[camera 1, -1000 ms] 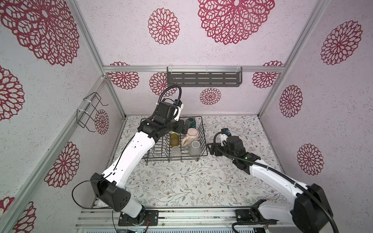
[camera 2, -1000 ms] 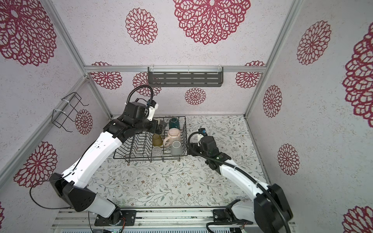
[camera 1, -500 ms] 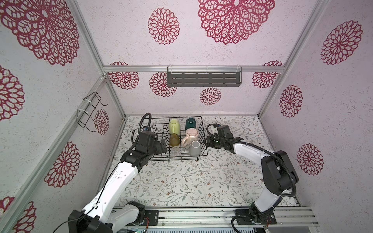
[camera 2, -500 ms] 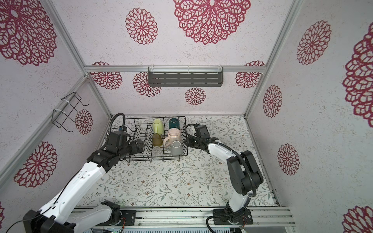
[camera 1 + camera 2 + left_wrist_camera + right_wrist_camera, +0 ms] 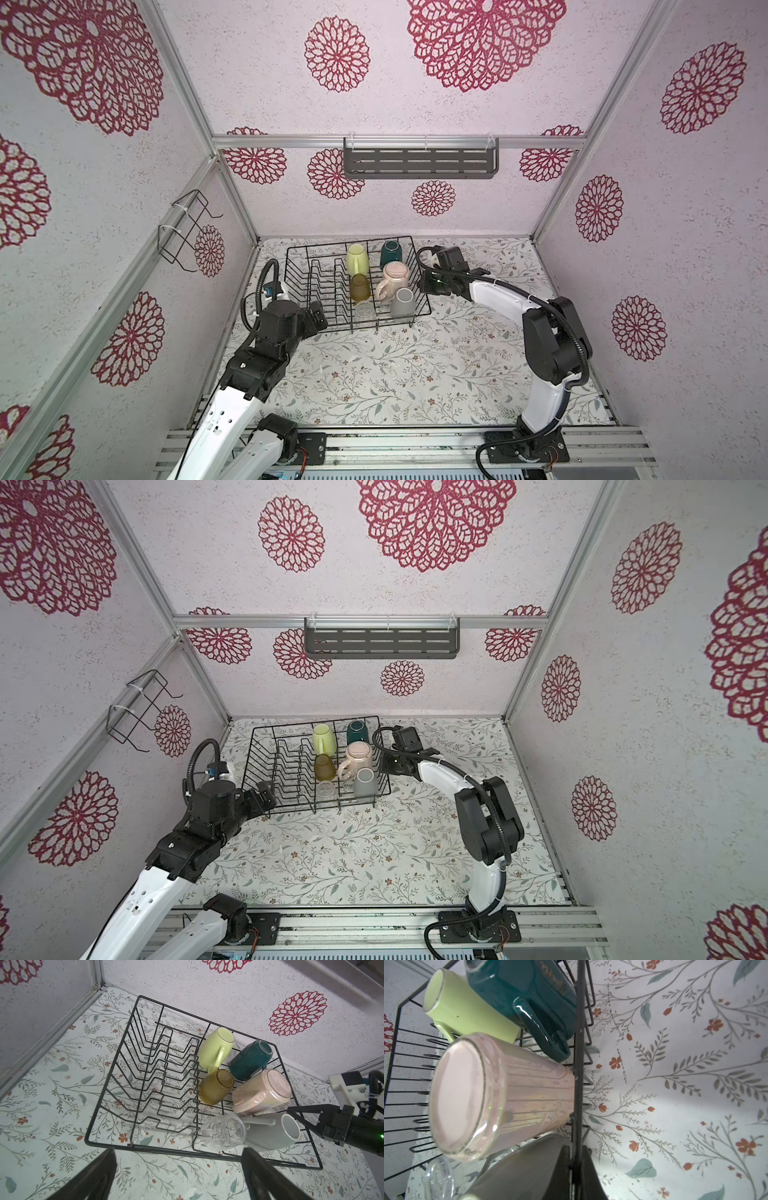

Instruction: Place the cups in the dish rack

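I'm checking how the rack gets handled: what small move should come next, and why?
Probably ease the left gripper forward and close it on the near rim of the dish rack. The right gripper is shut on its side rim, while the left stands open just short of that near wire.

Walls (image 5: 490,208): you see pale panels with crimson medallions.
Worktop (image 5: 395,374): you have a leafy floral print.
Shelf (image 5: 419,163): grey, slotted, on your back wall.
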Controlling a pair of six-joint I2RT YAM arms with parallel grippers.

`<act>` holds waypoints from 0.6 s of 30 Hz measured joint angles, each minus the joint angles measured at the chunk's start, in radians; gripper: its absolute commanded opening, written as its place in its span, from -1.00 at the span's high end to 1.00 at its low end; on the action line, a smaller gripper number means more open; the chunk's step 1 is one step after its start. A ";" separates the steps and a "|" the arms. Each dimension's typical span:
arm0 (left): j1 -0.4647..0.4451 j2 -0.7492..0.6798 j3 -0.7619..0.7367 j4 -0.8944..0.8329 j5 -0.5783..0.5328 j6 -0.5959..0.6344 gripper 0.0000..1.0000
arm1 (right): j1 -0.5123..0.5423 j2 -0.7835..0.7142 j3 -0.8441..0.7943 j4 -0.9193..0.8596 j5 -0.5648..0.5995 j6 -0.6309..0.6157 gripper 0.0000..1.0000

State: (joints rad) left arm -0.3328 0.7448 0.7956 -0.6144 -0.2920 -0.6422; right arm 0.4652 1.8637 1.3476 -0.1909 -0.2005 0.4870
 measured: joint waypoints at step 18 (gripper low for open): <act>0.002 0.066 -0.035 0.035 -0.008 -0.013 -0.95 | -0.097 -0.317 -0.402 0.113 0.012 0.011 1.00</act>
State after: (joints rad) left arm -0.3309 0.8112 0.7601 -0.5789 -0.3004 -0.6552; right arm 0.3687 1.5463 0.9459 -0.0776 -0.1886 0.4976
